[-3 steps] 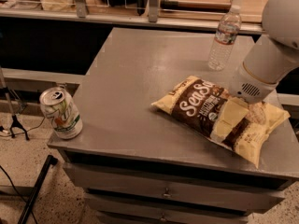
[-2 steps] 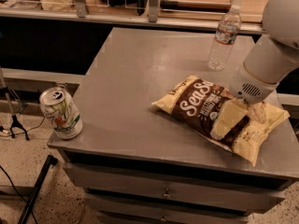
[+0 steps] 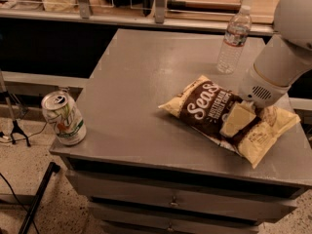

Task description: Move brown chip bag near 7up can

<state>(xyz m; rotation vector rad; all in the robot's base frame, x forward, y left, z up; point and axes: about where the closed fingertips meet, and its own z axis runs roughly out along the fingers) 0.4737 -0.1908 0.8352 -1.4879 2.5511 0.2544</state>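
The brown chip bag [image 3: 204, 106] lies flat on the right part of the grey cabinet top [image 3: 141, 77], its dark front with white lettering facing up. My gripper [image 3: 237, 121] comes down from the white arm [image 3: 280, 62] at the right and rests on the middle of the bag. The 7up can [image 3: 63, 118] stands upright at the front left corner of the cabinet top, well to the left of the bag.
A clear plastic water bottle [image 3: 234, 39] stands upright at the back right, just behind the bag and close to the arm. A shelf with a rail [image 3: 146, 13] runs behind the cabinet. Drawers [image 3: 170, 201] are below the front edge.
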